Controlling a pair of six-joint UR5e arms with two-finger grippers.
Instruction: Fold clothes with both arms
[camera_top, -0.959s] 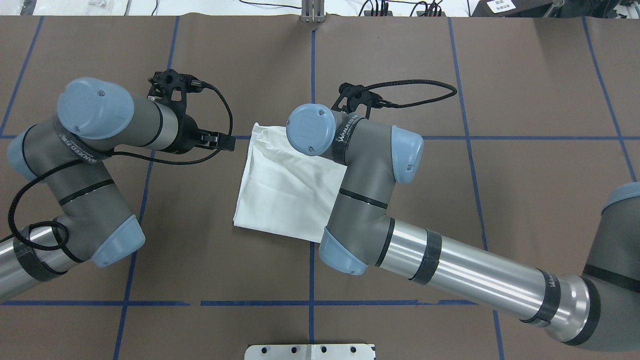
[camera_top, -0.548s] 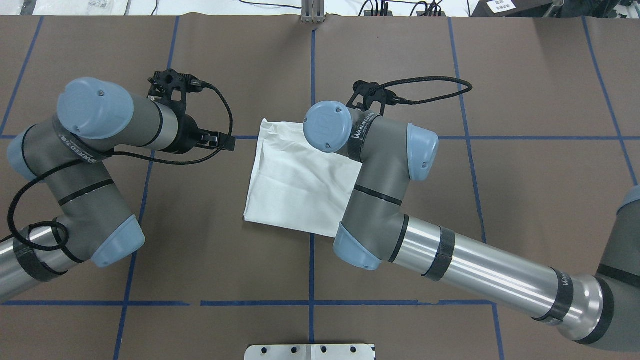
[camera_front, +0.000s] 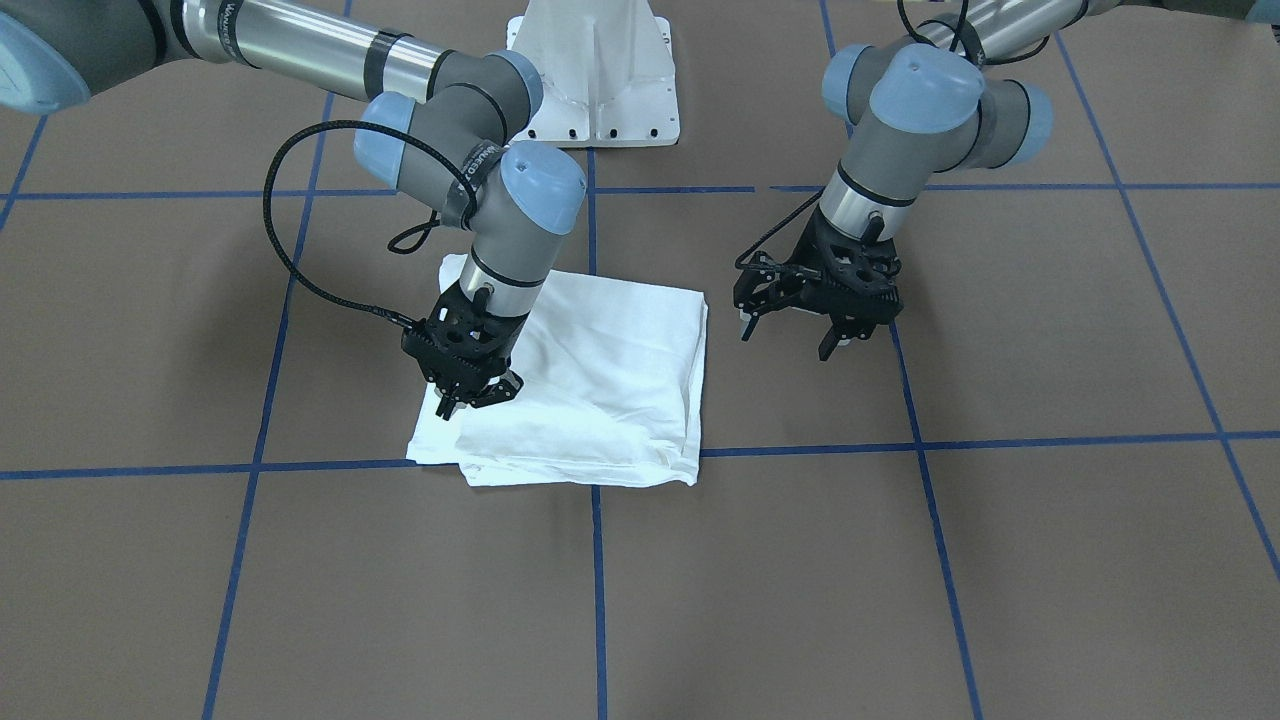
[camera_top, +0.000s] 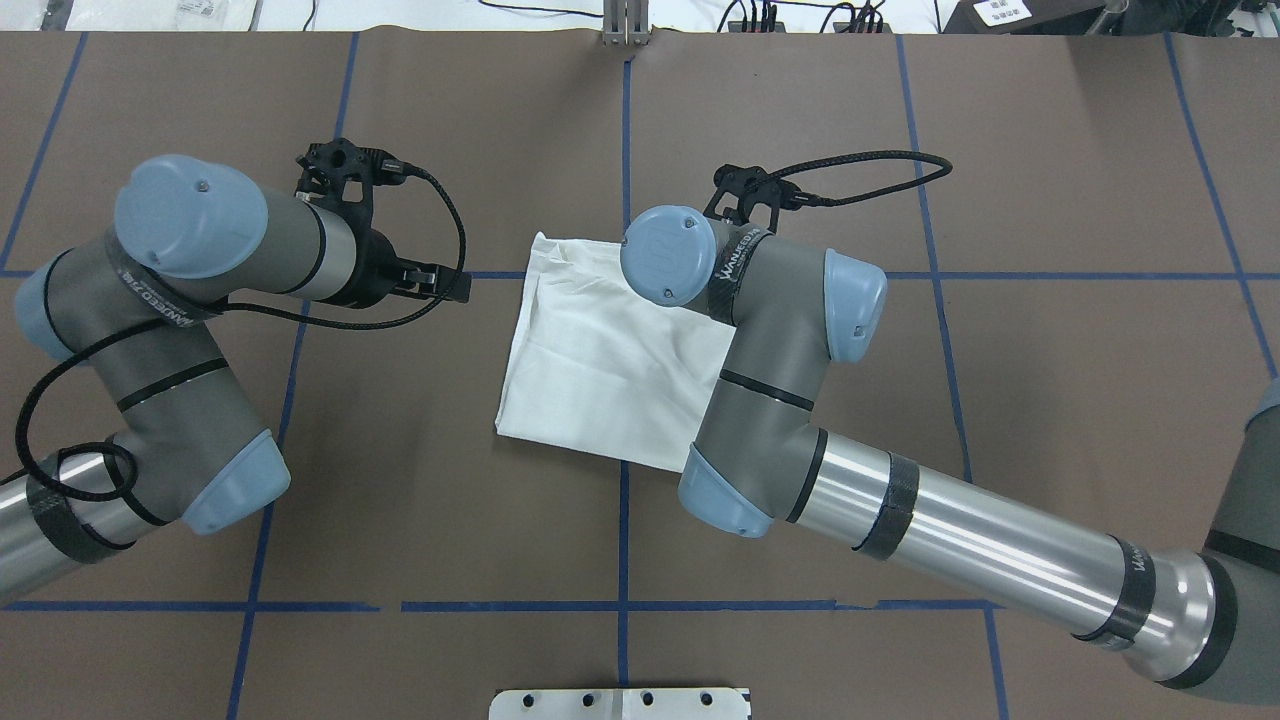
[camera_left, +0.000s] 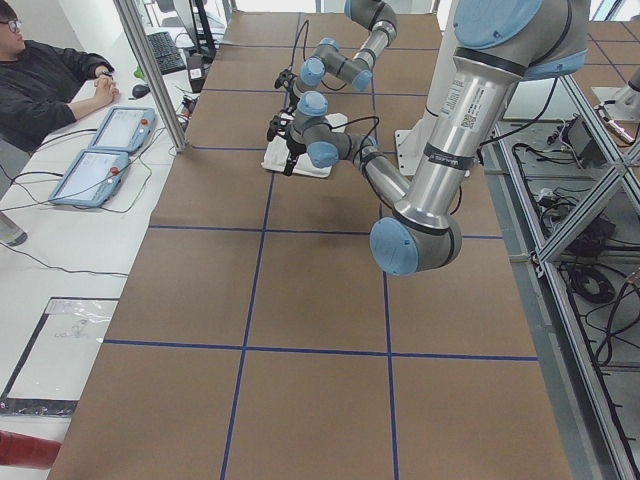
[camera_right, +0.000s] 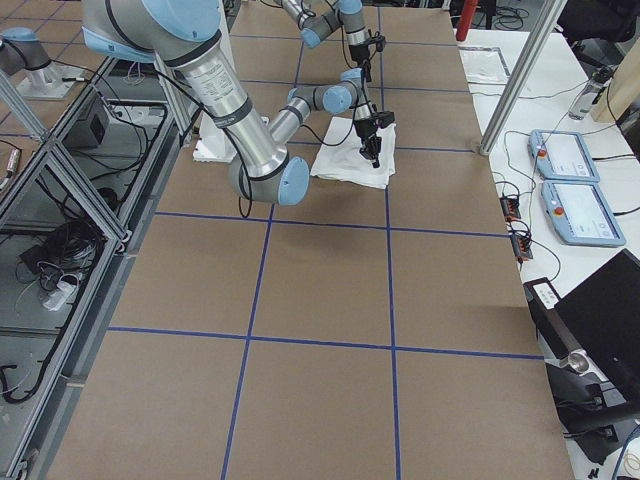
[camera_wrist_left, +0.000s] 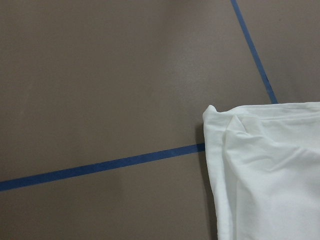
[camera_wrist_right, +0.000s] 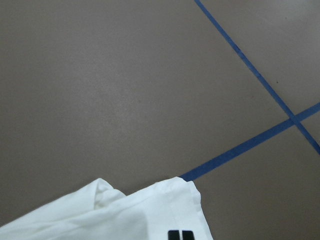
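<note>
Right gripper (camera_front: 468, 390) is down on the T-shirt (camera_front: 610, 370) with its fingers drawn narrow. The tips are sunk into the cloth at the corner farthest from the robot's base on its own side, and it looks to be pinching a layer there. Its wrist view shows 2 black fingertips (camera_wrist_right: 180, 234) side by side at that white corner. From this grip the folded packet spreads back toward the base and across toward the other arm, flat on the table (camera_front: 900, 560). It's close to square, so there's no long axis worth calling. Past the packet's opposite edge hangs the left gripper (camera_front: 792, 338), fingers spread wide, holding nothing, just beside the cloth but apart from it. The right arm is nearer, in contact. I judge a 2-handed fold needs the left to close that sideways gap.
</note>
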